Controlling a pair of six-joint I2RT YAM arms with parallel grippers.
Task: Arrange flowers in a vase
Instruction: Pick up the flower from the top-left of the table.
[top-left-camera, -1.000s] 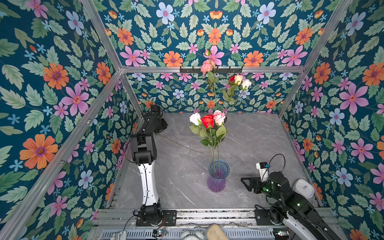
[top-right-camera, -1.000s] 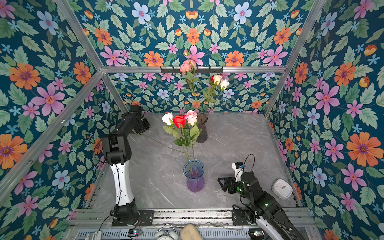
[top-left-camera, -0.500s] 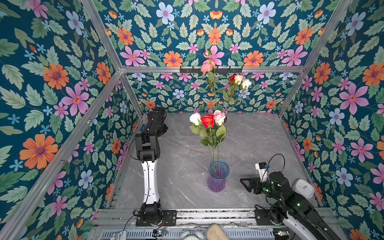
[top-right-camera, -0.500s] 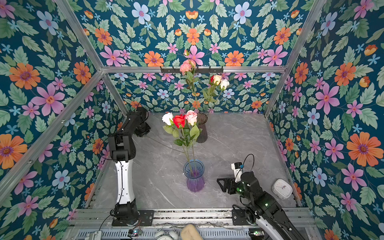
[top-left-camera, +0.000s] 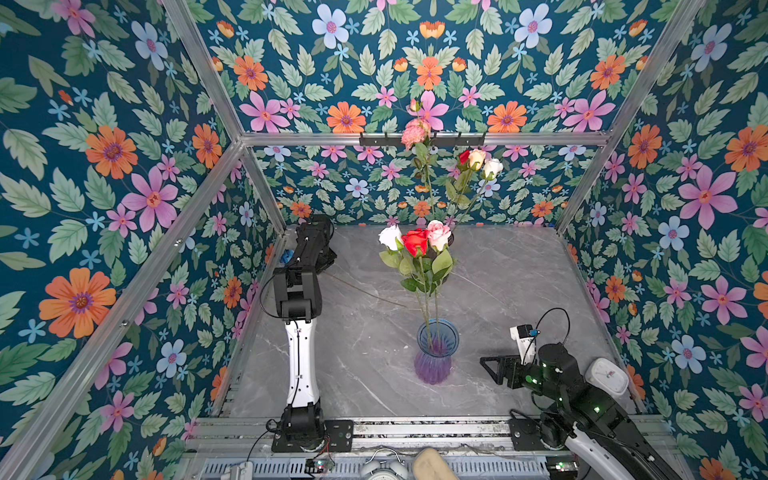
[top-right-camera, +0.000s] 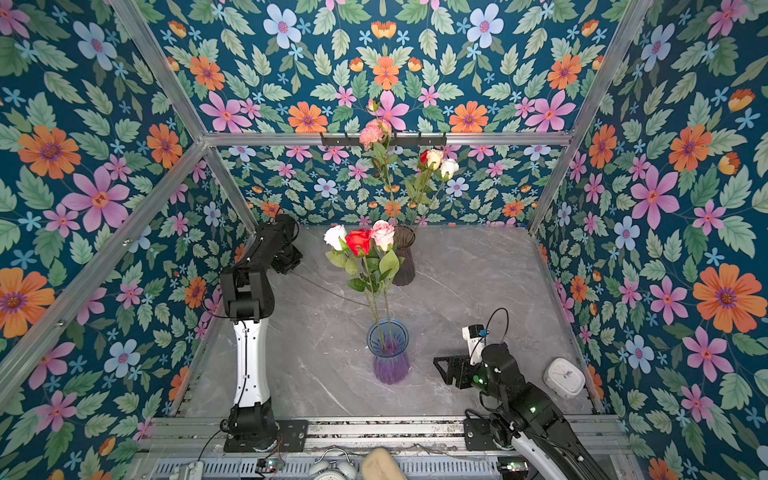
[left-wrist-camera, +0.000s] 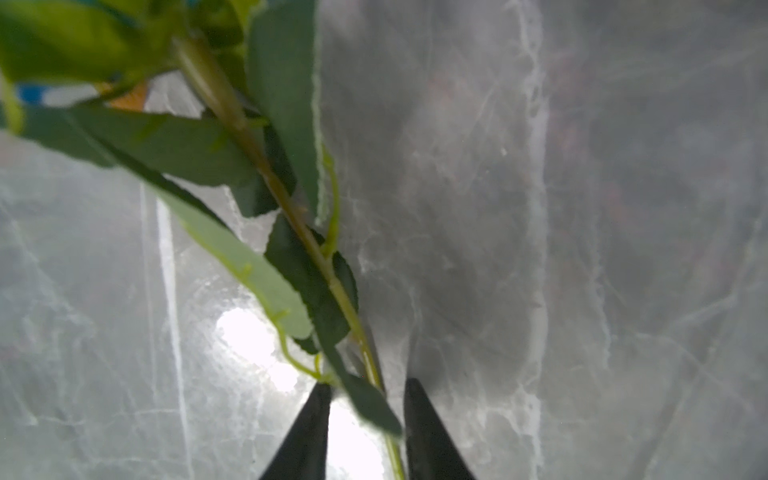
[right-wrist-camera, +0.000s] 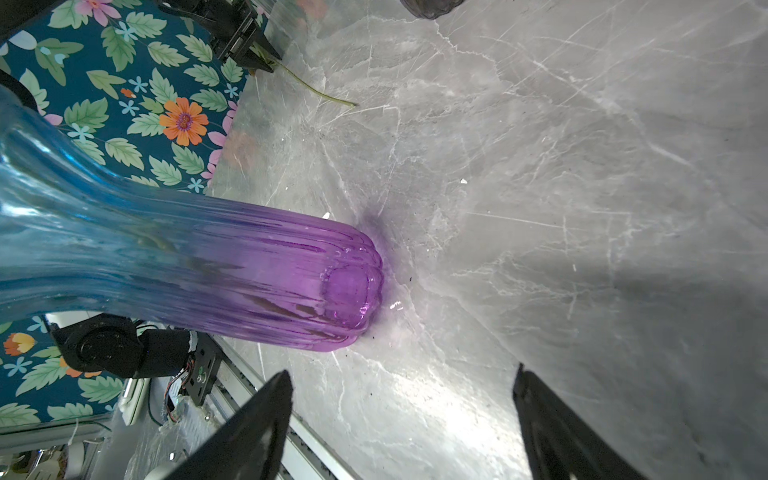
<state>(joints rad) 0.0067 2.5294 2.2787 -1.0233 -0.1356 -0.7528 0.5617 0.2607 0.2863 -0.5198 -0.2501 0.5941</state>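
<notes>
Flower stem (left-wrist-camera: 291, 216) flat on the table (top-left-camera: 519, 291) by the far left wall, straddled by narrowly parted left gripper (left-wrist-camera: 365, 384), leaf between jaws too: likely slipping or twisting when lifted.

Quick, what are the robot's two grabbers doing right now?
Left gripper: jaws narrowly apart around a thin green flower stem; grip cannot be told.
Right gripper: open, empty.

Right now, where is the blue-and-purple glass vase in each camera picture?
In both top views: the vase stands front centre on the table.
Left wrist: not in it.
Right wrist: seen close, purple base near the middle.
Shared landmark: the loose stem lying on that table.
</notes>
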